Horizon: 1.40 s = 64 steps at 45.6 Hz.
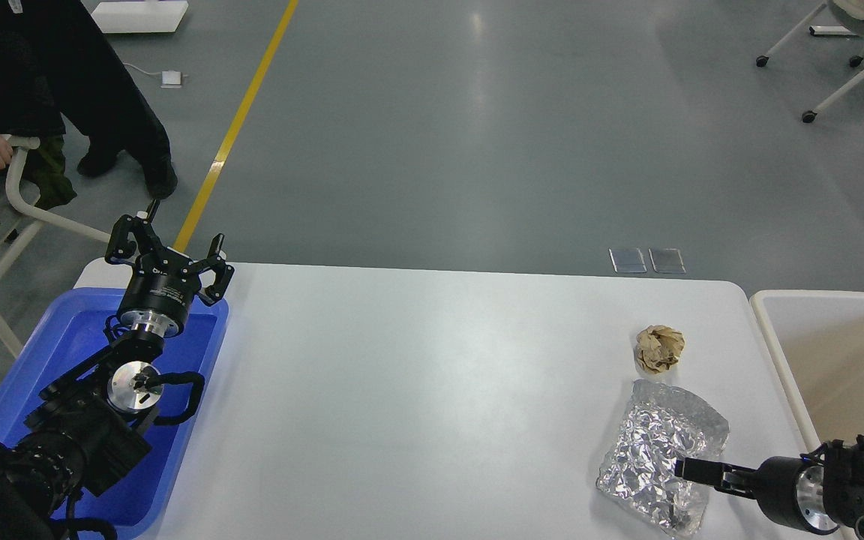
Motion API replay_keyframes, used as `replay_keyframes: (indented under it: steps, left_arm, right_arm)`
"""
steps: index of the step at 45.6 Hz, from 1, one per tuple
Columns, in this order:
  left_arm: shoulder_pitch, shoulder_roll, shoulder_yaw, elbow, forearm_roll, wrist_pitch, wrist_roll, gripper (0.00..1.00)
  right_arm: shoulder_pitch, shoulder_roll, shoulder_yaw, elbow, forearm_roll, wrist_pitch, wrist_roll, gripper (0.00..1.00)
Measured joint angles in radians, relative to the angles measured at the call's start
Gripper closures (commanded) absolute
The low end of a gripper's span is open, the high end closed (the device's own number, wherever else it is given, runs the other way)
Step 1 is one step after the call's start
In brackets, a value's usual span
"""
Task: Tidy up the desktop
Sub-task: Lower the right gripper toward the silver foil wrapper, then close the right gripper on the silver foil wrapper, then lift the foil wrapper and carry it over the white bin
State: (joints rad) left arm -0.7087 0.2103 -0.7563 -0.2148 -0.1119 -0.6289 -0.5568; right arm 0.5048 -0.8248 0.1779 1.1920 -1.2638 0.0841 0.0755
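Observation:
The white desktop (417, 390) holds a crumpled brown paper ball (659, 349) and a crinkled silver foil bag (657, 442), both at the right. My right gripper (691, 491) comes in from the lower right, with one finger (706, 472) lying over the bag's near right corner. The other finger is hidden, so I cannot tell whether it grips the bag. My left gripper (169, 247) is open and empty, raised above the far end of the blue plastic tray (34, 360) at the desktop's left.
A beige-white bin (769, 352) stands off the desktop's right edge. A person (64, 82) stands beside a white chair frame (19, 202) at the far left. Wheeled chair legs (837, 90) are at the far right.

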Motion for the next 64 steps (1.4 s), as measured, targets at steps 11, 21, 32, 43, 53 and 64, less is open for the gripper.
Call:
replay_keyframes:
  steps: [11, 21, 32, 43, 53, 64]
  left_arm:
    - [0.000, 0.000, 0.000, 0.000, 0.000, 0.000, 0.000, 0.00]
    - [0.000, 0.000, 0.000, 0.000, 0.000, 0.000, 0.000, 0.00]
    - [0.000, 0.000, 0.000, 0.000, 0.000, 0.000, 0.000, 0.00]
    - [0.000, 0.000, 0.000, 0.000, 0.000, 0.000, 0.000, 0.00]
    - [0.000, 0.000, 0.000, 0.000, 0.000, 0.000, 0.000, 0.00]
    - [-0.001, 0.000, 0.000, 0.000, 0.000, 0.000, 0.000, 0.00]
  right_arm:
    - [-0.005, 0.048, -0.002, -0.063, 0.000, -0.007, 0.003, 0.28]
    - [-0.007, 0.066, -0.005, -0.096, -0.001, -0.010, 0.005, 0.95]
    - [-0.008, 0.068, -0.007, -0.111, 0.001, -0.006, 0.006, 1.00]
    - [-0.007, 0.061, 0.003, -0.118, 0.011, -0.003, 0.004, 1.00]
    - [-0.004, 0.028, 0.027, -0.091, 0.036, -0.002, 0.004, 1.00]
    - [0.007, -0.089, 0.054, 0.066, 0.095, 0.002, 0.003, 1.00]
